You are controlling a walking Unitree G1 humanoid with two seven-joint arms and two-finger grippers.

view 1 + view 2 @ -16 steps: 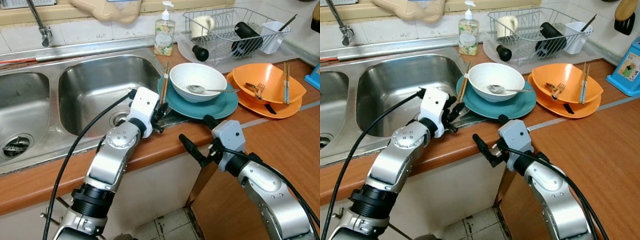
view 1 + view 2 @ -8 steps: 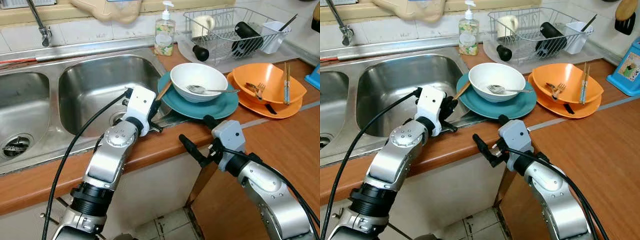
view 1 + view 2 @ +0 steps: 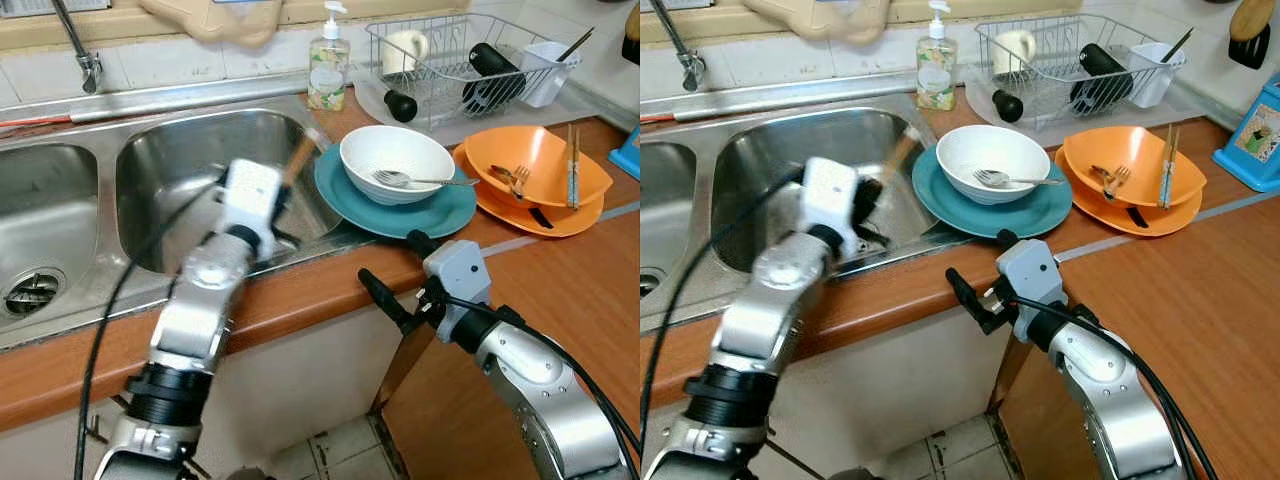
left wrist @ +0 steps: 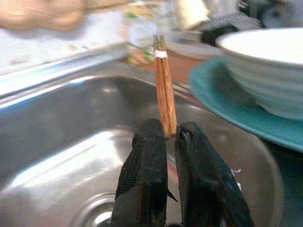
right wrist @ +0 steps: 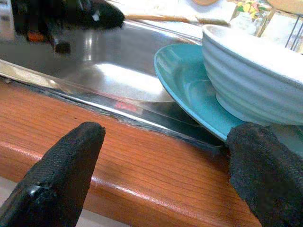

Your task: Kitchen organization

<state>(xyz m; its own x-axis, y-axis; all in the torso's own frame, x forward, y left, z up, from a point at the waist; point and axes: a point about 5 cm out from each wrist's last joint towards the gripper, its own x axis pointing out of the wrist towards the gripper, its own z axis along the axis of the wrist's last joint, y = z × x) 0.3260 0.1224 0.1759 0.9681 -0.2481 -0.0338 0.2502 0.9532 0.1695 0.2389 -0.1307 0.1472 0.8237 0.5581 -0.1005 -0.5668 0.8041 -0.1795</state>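
My left gripper (image 3: 276, 196) is shut on a pair of wooden chopsticks (image 4: 163, 80) and hangs over the right basin of the steel sink (image 3: 180, 165); the arm is blurred. The chopsticks (image 3: 298, 158) stick up past the fingers (image 4: 147, 156), close to the teal plate (image 3: 440, 215). On that plate sits a white bowl (image 3: 395, 160) with a metal fork (image 3: 400, 181) in it. My right gripper (image 3: 395, 272) is open at the wooden counter's front edge, just short of the plate (image 5: 189, 90), nothing between its fingers (image 5: 71, 161).
An orange bowl (image 3: 535, 165) on an orange plate holds a fork and another pair of chopsticks. Behind stand a wire dish rack (image 3: 460, 60) with a mug and cup, and a soap bottle (image 3: 328, 70). The tap (image 3: 80, 45) is at the back left.
My left gripper has lifted the chopsticks off the teal plate's left edge and swung left over the sink basin. The right arm has stayed still.
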